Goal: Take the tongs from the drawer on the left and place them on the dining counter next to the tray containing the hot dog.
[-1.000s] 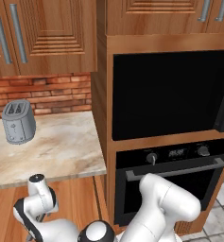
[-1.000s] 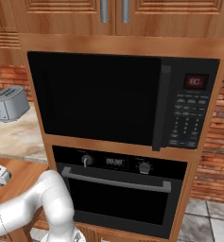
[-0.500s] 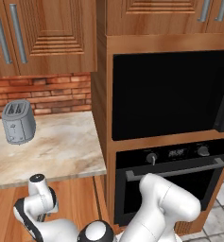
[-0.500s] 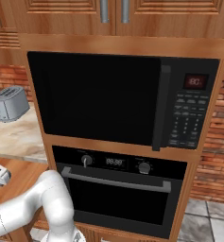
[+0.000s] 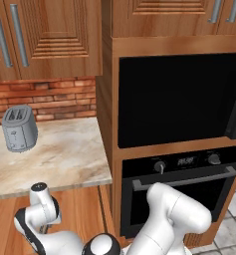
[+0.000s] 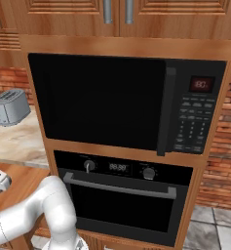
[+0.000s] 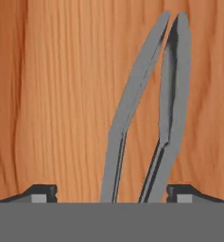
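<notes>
A: What do you see from the left base view?

B: A grey toaster [image 5: 20, 129] stands on a small marbled table [image 5: 64, 159], far on the left. Behind it is a red brick wall [image 5: 50, 98]. To the right there is a big black microwave [image 5: 179, 97] and under it a black oven [image 5: 184, 191] with a silver bar handle. Wooden cabinet doors [image 5: 45, 37] hang above. The white arm [image 5: 174, 219] bends low and near, and reaches down to the left.

A: And from the right base view?

B: The same things, from the other side. The toaster [image 6: 10, 106] is far left, the microwave [image 6: 122, 102] fills the middle, and the oven [image 6: 124, 197] sits below it. The arm [image 6: 39, 210] goes off toward the left edge.

A: What does the hand view show?

B: The tongs [image 7: 146, 118] – two thin grey arms – lie on the brown wood bottom of the drawer [image 7: 52, 94]. The two arms are spread at the bottom of the view and come close together at the top.

A: What about the jaws?

B: The gripper [image 7: 111, 191] has its jaws wide apart. One dark fingertip [image 7: 40, 191] is on the left of the tongs and one on the right – the tongs lie between them. The fingertips do not touch the tongs. Nothing is held.
</notes>
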Robot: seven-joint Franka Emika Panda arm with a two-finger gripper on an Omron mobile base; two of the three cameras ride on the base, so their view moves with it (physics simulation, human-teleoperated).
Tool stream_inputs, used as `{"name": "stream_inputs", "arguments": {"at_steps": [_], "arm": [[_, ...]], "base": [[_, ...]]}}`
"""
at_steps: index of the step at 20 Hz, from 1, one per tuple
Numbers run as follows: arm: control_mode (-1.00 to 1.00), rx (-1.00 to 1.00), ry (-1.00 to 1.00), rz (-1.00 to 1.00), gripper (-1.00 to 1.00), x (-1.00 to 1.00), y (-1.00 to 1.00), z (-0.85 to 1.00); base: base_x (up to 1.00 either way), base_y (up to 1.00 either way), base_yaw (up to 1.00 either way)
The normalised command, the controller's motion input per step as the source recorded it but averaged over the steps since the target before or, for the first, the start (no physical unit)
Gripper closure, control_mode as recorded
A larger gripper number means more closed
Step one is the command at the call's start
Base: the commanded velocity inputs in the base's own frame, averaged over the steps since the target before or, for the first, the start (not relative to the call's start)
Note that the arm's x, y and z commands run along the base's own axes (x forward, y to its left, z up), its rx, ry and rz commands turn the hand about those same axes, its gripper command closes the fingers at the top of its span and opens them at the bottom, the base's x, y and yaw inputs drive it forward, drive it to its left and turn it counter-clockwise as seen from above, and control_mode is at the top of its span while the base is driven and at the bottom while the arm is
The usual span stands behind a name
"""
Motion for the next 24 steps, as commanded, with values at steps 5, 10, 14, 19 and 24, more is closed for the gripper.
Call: {"name": "stream_inputs", "arguments": {"at_steps": [5,10,14,19,24], "arm": [[-1.00,0.00,0.00,0.00,1.00,0.00,0.00,0.00],[-1.00,0.00,0.02,0.00,1.00,0.00,0.00,-0.01],[-1.00,0.00,0.02,0.00,1.00,0.00,0.00,-0.03],[-1.00,0.03,-0.01,0.00,1.00,-0.25,0.00,0.19],[-1.00,0.07,0.00,0.00,1.00,-0.26,0.00,0.62]], "base": [[0.00,0.00,0.00],[0.00,0.00,0.00],[0.00,0.00,0.00],[0.00,0.00,0.00],[0.00,0.00,0.00]]}}
